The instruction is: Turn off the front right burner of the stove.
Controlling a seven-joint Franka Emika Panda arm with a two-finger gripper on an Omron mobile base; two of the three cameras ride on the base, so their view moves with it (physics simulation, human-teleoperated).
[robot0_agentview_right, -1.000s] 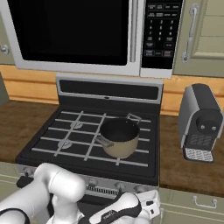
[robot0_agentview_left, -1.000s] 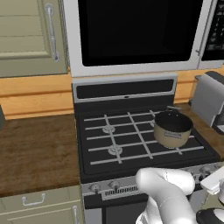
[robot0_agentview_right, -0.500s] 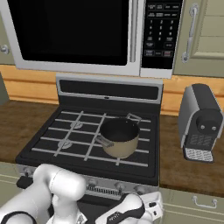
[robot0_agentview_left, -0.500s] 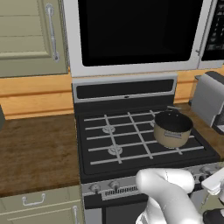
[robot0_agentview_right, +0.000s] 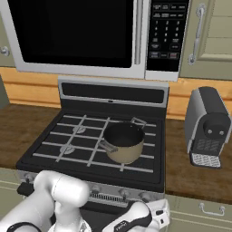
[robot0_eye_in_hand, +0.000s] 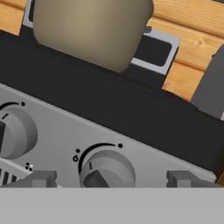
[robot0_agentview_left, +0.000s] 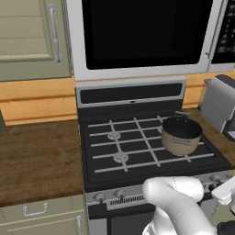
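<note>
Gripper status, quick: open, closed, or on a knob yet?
Gripper: open and holding nothing; its two fingertips stand either side of a round knob on the stove's front strip, not touching it.

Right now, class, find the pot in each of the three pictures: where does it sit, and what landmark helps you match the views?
Left base view: the pot sits right of centre, on the stove's right grates.
Right base view: the pot sits at centre, on the right grates.
Hand view: the pot is at the top, above the knobs.
Shared landmark: the stove's black back panel.
</note>
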